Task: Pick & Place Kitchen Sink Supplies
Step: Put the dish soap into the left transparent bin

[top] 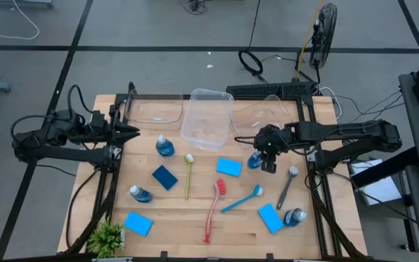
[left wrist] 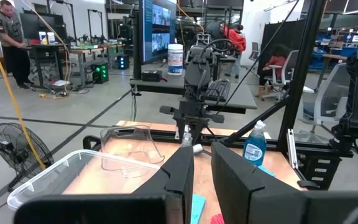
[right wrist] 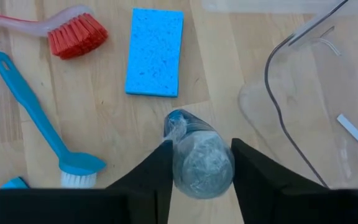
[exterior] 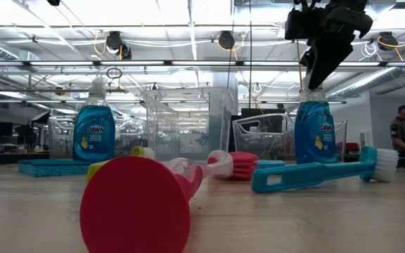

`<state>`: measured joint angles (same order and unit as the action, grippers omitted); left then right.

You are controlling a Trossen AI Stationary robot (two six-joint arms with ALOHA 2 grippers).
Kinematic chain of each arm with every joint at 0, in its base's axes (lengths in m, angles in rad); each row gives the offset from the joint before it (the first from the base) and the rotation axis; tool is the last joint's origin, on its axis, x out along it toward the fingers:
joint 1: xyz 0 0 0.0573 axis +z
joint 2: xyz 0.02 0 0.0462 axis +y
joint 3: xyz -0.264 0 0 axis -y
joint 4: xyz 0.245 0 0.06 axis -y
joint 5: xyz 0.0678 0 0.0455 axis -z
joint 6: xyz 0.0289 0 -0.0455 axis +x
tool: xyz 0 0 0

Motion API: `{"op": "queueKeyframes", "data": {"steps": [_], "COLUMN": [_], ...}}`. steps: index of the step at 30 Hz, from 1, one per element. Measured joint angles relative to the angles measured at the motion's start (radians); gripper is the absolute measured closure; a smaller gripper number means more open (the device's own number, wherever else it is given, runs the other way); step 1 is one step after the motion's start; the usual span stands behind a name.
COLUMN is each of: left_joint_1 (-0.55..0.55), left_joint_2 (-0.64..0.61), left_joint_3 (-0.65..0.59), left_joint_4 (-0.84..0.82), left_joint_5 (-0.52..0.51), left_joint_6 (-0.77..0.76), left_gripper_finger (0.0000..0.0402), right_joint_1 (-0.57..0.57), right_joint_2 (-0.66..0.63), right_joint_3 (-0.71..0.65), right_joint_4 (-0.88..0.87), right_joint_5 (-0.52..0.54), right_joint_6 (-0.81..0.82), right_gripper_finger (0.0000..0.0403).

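Right gripper: directly over a standing bottle, one finger on each side of its cap; the fingers look to be touching or nearly touching it, but whether the grip is firm cannot be told.
Approach: straight down from above, apparently because the bottle stands upright and its narrow top is the easiest part to span.
Bottle position: on the wooden table, just beside the rim of a clear tub and near a blue sponge.
Nearby supplies: blue brush and red brush lie flat close by, apart from the bottle.
Further supplies: grey brush, yellow-green brush, three more bottles and three more sponges are spread over the table, none in a tub.
Left gripper: parked at the left edge of the table, fingers narrow with nothing between them.
Judged stage: early, with the first bottle not yet lifted.
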<state>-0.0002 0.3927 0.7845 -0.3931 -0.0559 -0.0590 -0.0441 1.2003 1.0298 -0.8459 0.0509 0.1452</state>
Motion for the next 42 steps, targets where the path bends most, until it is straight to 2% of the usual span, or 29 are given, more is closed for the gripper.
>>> {"op": "queueKeyframes", "data": {"steps": [10, 23, 29, 35, 42], "left_joint_1": [0.000, 0.000, 0.000, 0.000, 0.000], "left_joint_2": [0.028, 0.189, 0.261, 0.310, 0.313], "left_joint_3": [0.000, 0.000, 0.000, 0.000, 0.000], "left_joint_4": [0.005, 0.039, 0.162, 0.214, 0.330], "left_joint_5": [0.001, 0.001, -0.003, -0.112, -0.129], "left_joint_6": [-0.051, -0.061, -0.078, -0.112, -0.097], "left_gripper_finger": [0.0339, 0.0339, 0.0339, 0.0339, 0.0339], "right_joint_1": [0.000, 0.001, 0.009, -0.001, -0.046], "right_joint_2": [0.001, 0.001, 0.001, 0.027, 0.114], "right_joint_3": [0.045, 0.251, 0.286, 0.286, 0.286], "right_joint_4": [-0.014, -0.017, 0.211, 0.476, 0.655], "right_joint_5": [-0.011, -0.247, -0.266, -0.265, -0.264], "right_joint_6": [0.041, 0.182, 0.173, 0.117, 0.083], "right_gripper_finger": [0.0282, 0.0282, 0.0282, 0.0282, 0.0282]}}
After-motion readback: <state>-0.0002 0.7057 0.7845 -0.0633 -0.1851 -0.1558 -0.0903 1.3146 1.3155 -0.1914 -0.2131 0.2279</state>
